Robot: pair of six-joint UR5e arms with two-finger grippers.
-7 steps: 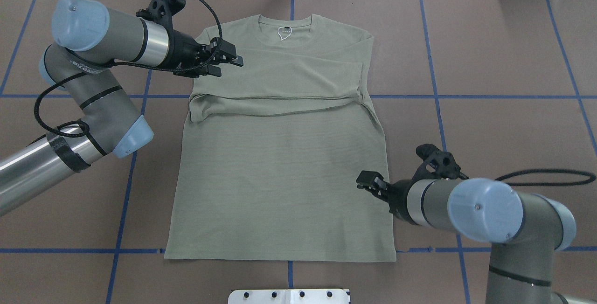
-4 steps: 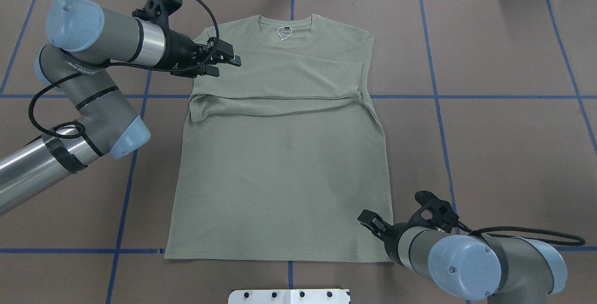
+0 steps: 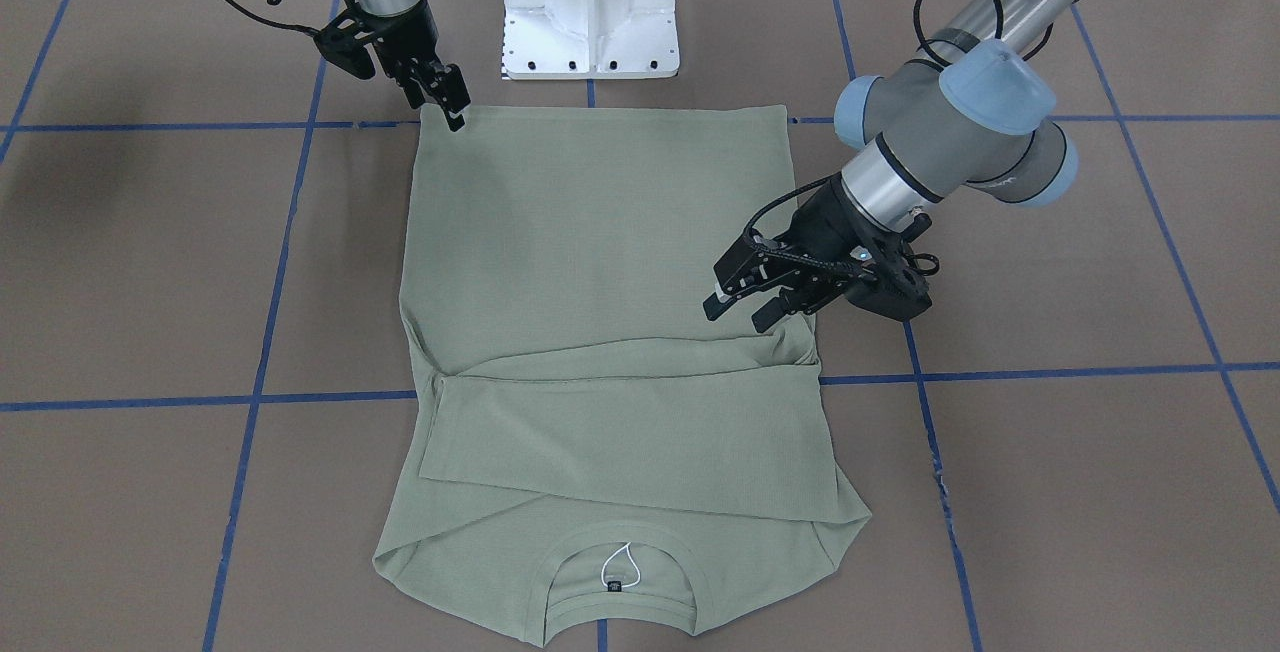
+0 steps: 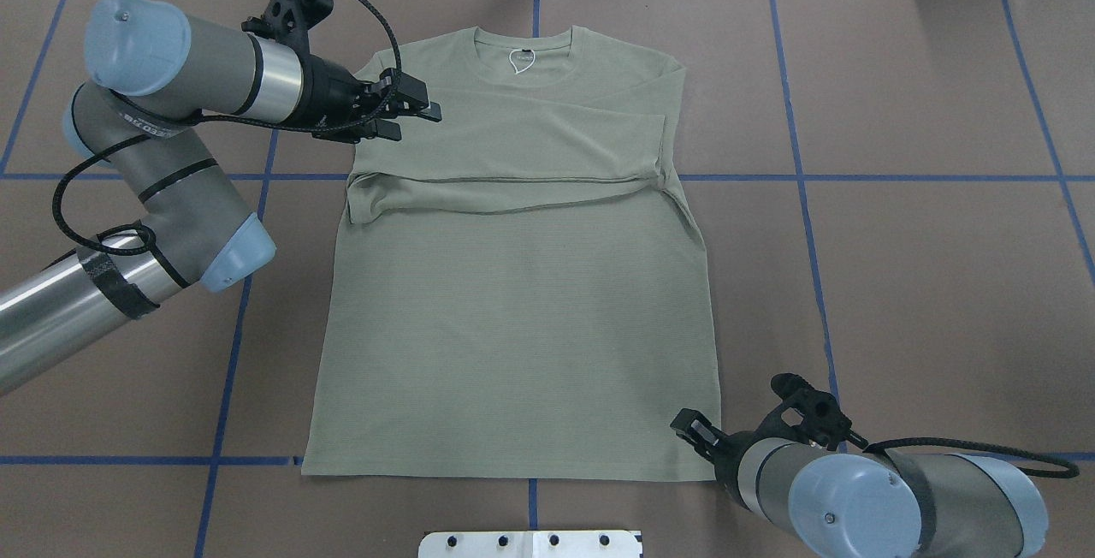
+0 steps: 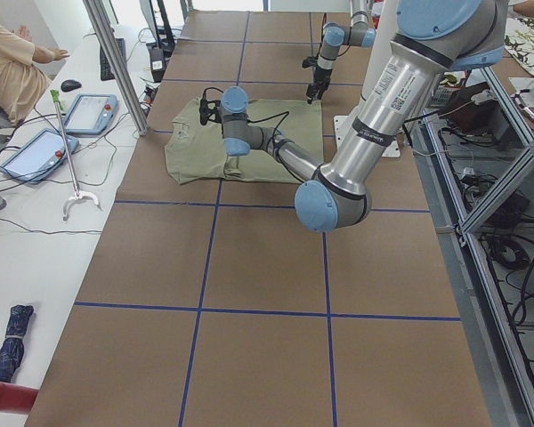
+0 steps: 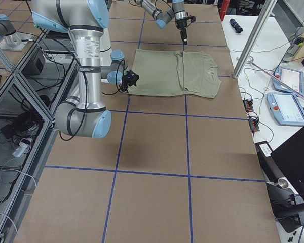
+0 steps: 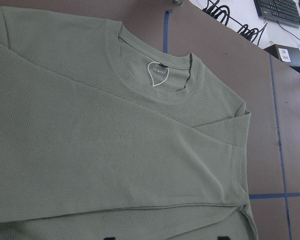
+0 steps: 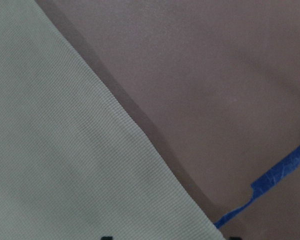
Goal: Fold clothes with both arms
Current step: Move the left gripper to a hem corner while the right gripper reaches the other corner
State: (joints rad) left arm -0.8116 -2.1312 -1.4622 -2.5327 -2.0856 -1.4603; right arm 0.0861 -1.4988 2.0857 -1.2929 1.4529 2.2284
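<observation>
The sage-green shirt (image 4: 513,327) lies flat on the brown table, collar (image 4: 523,49) at the far edge, with both long sleeves folded across the chest. Over the shirt's left shoulder hovers my left gripper (image 4: 412,117), open and holding nothing; its wrist view looks along the folded sleeve (image 7: 115,150) to the neck loop (image 7: 156,74). My right gripper (image 4: 689,428) sits low at the near right hem corner (image 3: 440,122), open. In its wrist view the shirt's side edge (image 8: 140,140) runs diagonally, with both fingertips just showing at the bottom, apart.
The white pedestal base (image 3: 590,12) stands just behind the shirt's hem. Blue tape lines (image 4: 804,198) grid the brown table cover. A person (image 5: 9,62) sits at a side desk with tablets (image 5: 89,111) beyond the collar end.
My right arm has swept back along the shirt's right side to the near hem corner and dropped low. The left gripper has shifted only slightly and stays open.
</observation>
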